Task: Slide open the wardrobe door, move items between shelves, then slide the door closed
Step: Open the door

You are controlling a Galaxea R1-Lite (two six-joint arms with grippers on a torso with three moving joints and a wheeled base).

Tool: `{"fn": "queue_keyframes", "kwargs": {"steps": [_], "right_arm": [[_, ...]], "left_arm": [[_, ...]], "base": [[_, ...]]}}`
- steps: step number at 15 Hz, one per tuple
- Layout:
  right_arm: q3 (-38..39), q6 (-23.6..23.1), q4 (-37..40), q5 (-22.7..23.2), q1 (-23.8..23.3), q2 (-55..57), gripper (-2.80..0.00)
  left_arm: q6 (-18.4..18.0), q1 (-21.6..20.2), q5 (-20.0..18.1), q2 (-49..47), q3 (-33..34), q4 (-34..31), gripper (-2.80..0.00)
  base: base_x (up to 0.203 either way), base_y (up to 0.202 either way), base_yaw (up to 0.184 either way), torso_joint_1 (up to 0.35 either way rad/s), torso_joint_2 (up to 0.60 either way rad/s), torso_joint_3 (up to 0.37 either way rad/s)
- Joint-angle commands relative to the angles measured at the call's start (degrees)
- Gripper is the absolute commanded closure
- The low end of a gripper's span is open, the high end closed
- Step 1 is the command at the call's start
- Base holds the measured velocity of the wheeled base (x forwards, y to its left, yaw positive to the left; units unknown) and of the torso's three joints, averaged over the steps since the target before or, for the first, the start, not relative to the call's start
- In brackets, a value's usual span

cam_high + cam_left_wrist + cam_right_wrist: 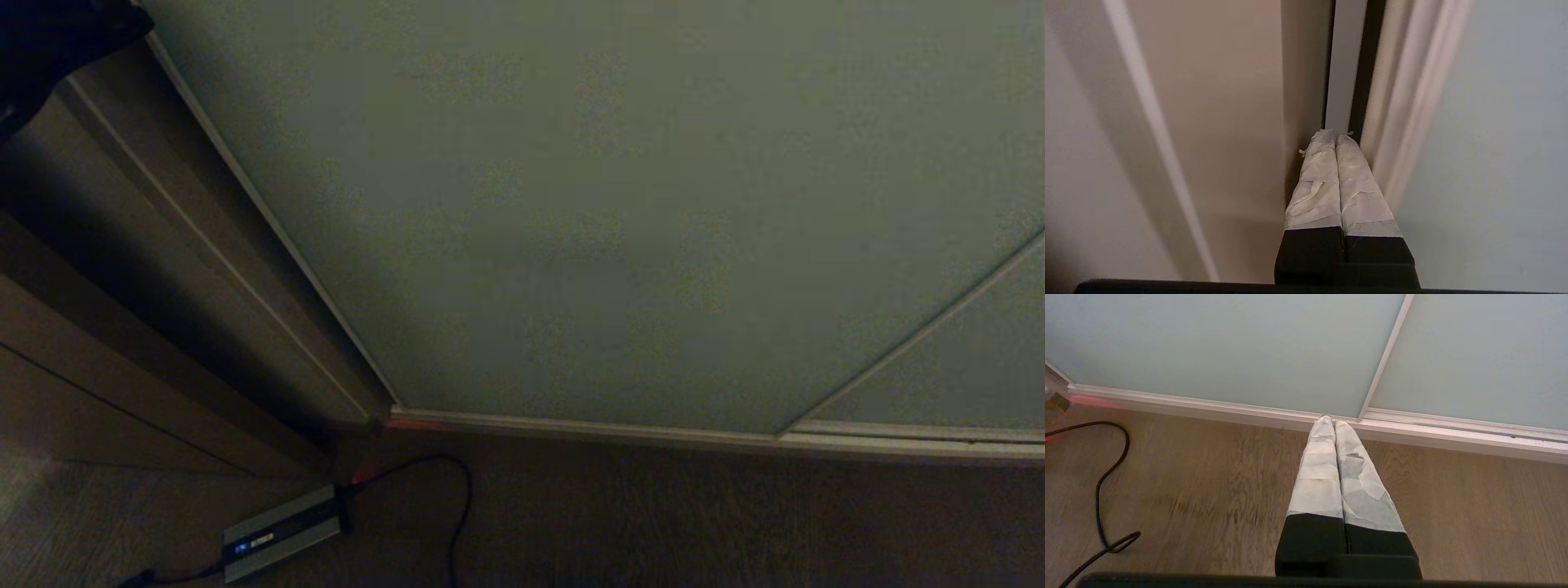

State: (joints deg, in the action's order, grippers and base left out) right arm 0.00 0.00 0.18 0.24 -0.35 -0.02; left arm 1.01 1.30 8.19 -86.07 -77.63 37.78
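Slippage is the main risk: the sliding wardrobe door (620,220) stands closed, filling the scene from the brown door casing (163,269) on the robot's left to its seam with a neighbouring panel on the right, and the only purchase on it is its thin pale frame edge. The left gripper (1335,134), fingers pressed flat together and holding nothing, points its taped tips into the narrow dark gap between casing and door edge; if the tips ride on the casing instead of catching the frame, they would likely skid off without moving the panel, or wedge and strain. Shelves and toys are hidden behind the door. The right gripper (1329,421), likewise pinched closed and empty, hangs parked above the wooden floor (1208,490), tips aimed toward the bottom track (1453,430). A black cable (1102,486) loops on the floor to the left, a snag risk if the base drives.
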Motion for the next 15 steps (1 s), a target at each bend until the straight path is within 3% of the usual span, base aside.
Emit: {"fn": "queue_keyframes", "kwargs": {"steps": [1,9,15], "right_arm": [[0.18,0.0,0.0,0.02,0.0,0.02,0.0],[0.18,0.0,0.0,0.02,0.0,0.02,0.0],[0.18,0.0,0.0,0.02,0.0,0.02,0.0]], "left_arm": [[-0.48,1.07,0.07,-1.21,-0.86,-0.16,0.0],[-0.8,7.83,0.15,-1.42,-2.19,-4.45,0.0],[-0.93,17.62,0.25,-2.79,-4.98,-8.93,0.0]], "base": [[0.0,0.0,0.0,0.0,0.0,0.0],[0.0,0.0,0.0,0.0,0.0,0.0],[0.0,0.0,0.0,0.0,0.0,0.0]]}}
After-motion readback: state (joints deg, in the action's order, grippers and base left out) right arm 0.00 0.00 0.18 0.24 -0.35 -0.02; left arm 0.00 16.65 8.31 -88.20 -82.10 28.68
